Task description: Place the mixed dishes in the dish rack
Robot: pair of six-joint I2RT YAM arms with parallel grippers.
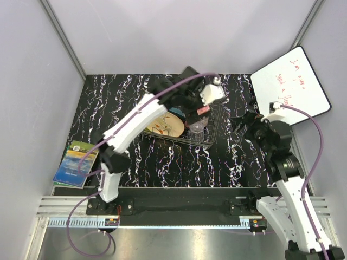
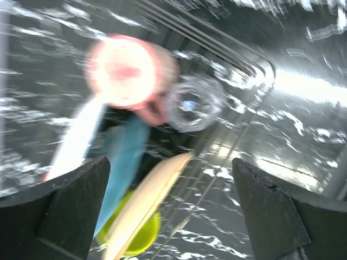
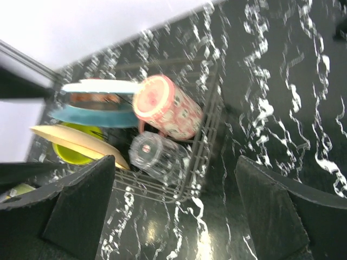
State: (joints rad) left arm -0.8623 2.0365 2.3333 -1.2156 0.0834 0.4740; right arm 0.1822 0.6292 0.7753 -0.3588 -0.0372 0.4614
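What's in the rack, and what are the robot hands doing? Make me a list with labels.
In the dish rack: pink mug, clear glass, teal plate, peach floral plate, lime-yellow bowl
Plates: standing on edge
Left gripper: open, empty, over the rack
Right gripper: open, empty, beside the rack
Outside the rack: blue-green book

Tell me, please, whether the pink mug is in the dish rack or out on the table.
Inside. The pink mug lies within the wire walls of the dish rack, beside the clear glass.
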